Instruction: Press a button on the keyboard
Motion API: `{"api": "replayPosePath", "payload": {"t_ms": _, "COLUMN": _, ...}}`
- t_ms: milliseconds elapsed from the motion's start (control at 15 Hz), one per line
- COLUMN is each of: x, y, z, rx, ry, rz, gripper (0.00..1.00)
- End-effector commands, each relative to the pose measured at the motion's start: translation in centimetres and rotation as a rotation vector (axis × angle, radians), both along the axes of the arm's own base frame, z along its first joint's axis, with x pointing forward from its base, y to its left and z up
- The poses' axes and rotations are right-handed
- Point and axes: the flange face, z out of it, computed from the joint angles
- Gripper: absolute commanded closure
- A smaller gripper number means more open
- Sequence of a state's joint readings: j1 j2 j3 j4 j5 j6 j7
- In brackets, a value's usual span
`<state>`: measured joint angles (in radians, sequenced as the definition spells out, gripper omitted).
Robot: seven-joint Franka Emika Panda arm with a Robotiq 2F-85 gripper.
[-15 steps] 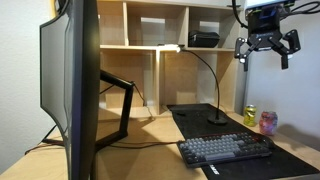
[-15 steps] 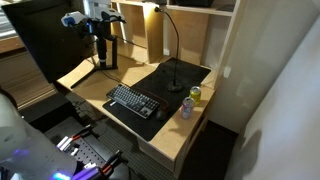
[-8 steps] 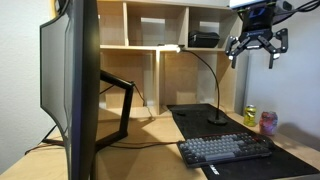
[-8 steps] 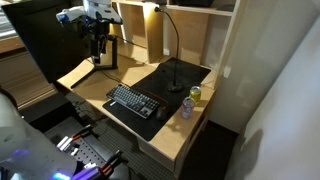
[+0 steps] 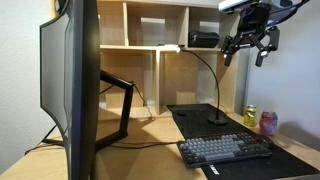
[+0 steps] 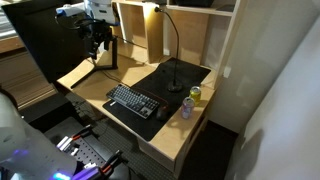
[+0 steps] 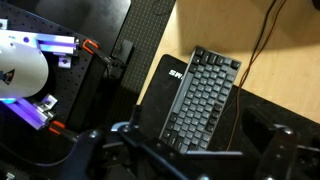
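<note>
The keyboard point(image 5: 226, 150) at lower right has a dark grey case and paler grey keycaps. The desk mat point(image 5: 195, 125) under it is black, with white lettering in the wrist view. The desk point(image 5: 150, 155) and shelf unit point(image 5: 140, 30) are light wood. The monitor point(image 5: 75, 80) at left is black, as is the gripper point(image 5: 244, 58) at upper right. At the right edge are a yellow-green can point(image 5: 250, 115) and a pink can point(image 5: 268, 122).

Count on the worktop point(image 5: 150, 130): one keyboard point(image 5: 225, 149), one monitor point(image 5: 75, 85), one lamp point(image 5: 217, 119), one mat point(image 6: 150, 78), two cans point(image 5: 250, 115), one mouse. Total: seven items.
</note>
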<state>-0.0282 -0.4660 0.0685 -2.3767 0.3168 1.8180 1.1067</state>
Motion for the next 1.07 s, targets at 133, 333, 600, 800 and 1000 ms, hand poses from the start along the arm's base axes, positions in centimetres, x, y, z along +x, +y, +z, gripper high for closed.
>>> {"api": "replayPosePath", "payload": {"t_ms": 133, "x": 0.0, "y": 0.0, "z": 0.0, "rx": 0.001, "ry": 0.002, "rz": -0.004, "gripper": 0.0}}
{"api": "replayPosePath", "payload": {"t_ms": 333, "x": 0.0, "y": 0.0, "z": 0.0, "rx": 0.001, "ry": 0.003, "rz": -0.005, "gripper": 0.0}}
{"api": "replayPosePath", "payload": {"t_ms": 600, "x": -0.3, "y": -4.5, "z": -3.8, "rx": -0.019, "ry": 0.052, "rz": -0.15, "gripper": 0.0}}
{"api": "replayPosePath", "payload": {"t_ms": 800, "x": -3.7, "y": -10.4, "z": -6.9, "rx": -0.01, "ry": 0.063, "rz": -0.287, "gripper": 0.0}}
{"api": "replayPosePath", "payload": {"t_ms": 1000, "x": -7.4, "y": -16.2, "z": -10.3, "rx": 0.026, "ry": 0.113, "rz": -0.392, "gripper": 0.0}}
